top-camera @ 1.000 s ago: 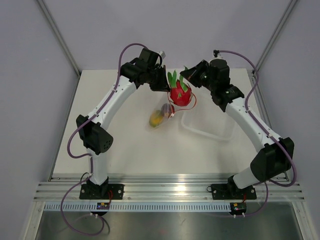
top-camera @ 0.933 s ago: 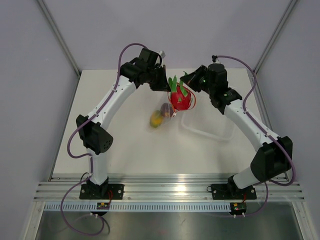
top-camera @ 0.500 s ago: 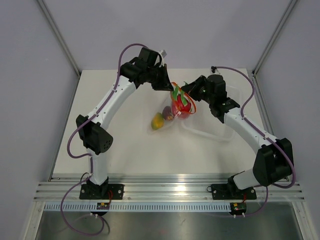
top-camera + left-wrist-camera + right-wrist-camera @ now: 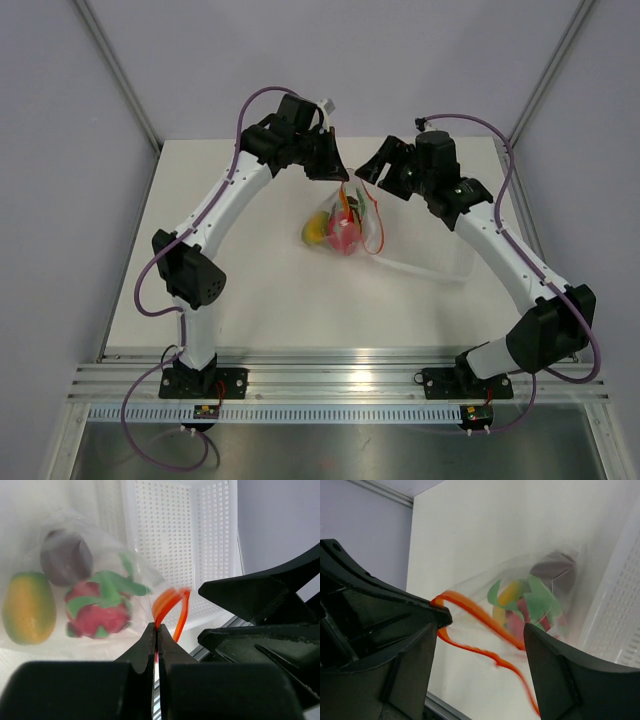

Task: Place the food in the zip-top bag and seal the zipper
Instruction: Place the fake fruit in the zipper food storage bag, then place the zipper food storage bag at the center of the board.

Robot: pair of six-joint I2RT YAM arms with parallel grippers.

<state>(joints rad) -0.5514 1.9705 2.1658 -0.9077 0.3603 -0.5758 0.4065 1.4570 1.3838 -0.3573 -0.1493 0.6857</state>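
Observation:
The zip-top bag (image 4: 340, 228) hangs by one corner of its mouth from my left gripper (image 4: 338, 176), which is shut on the orange-red zipper (image 4: 167, 607). All the food lies inside the bag: the dark red round fruit (image 4: 66, 556), the pink-red fruit with green leaves (image 4: 97, 611) and the yellow-orange oval fruit (image 4: 29, 607). The zipper (image 4: 480, 612) gapes in a loose loop, so the mouth stands apart. My right gripper (image 4: 373, 174) hovers just right of the mouth, open, with the zipper between its fingers (image 4: 415, 650).
The rigid clear tray (image 4: 432, 266) lies on the table right of the bag, its white perforated floor (image 4: 180, 530) showing behind the bag. Grey walls and metal posts close in the table's back and sides.
The right gripper carried the pink-red fruit down to the bag's mouth, opened and let it fall in. The bag sagged lower under the left gripper.

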